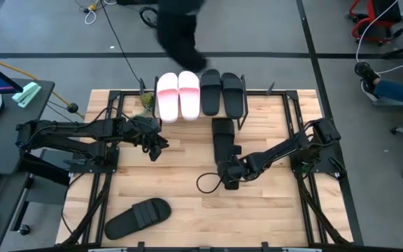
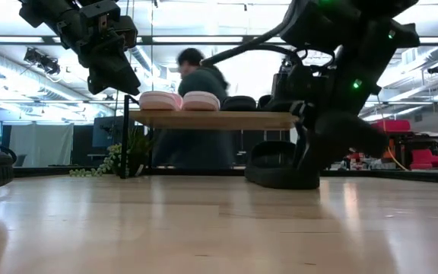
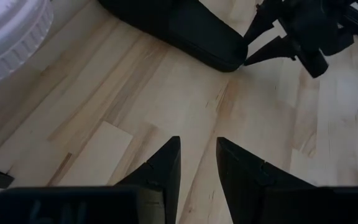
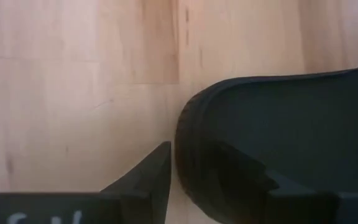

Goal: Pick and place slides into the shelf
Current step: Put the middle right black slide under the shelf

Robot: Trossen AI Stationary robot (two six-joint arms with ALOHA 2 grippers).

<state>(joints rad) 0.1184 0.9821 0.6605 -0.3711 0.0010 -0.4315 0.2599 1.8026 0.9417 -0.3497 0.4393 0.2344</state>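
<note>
The shelf (image 2: 219, 119) stands at the table's far edge. On its plank top lie two pale pink slides (image 1: 178, 94) and two black slides (image 1: 222, 92), side by side. A third black slide (image 1: 222, 140) lies lengthwise on the table in front of the shelf, and my right gripper (image 1: 229, 178) is part open around its near end. A fourth black slide (image 1: 137, 217) lies on its sole near the table's near-left corner. My left gripper (image 1: 158, 147) hovers open above the table, left of the third slide, touching nothing. My right gripper (image 4: 191, 149) does not yet hold the black slide by the rim of its near end (image 4: 188, 134). It is between the two open fingers, one outside the sole's edge (image 4: 151, 177) and one over the footbed. The fingers come from the near-right side. In the low view the slide (image 2: 280, 164) rests on the table.
A small green plant (image 1: 145, 101) stands left of the shelf. A looped black cable (image 1: 207, 183) lies beside my right gripper. A person (image 1: 180, 28) moves behind the table's far edge. Bare wood lies between the arms and along the near edge.
</note>
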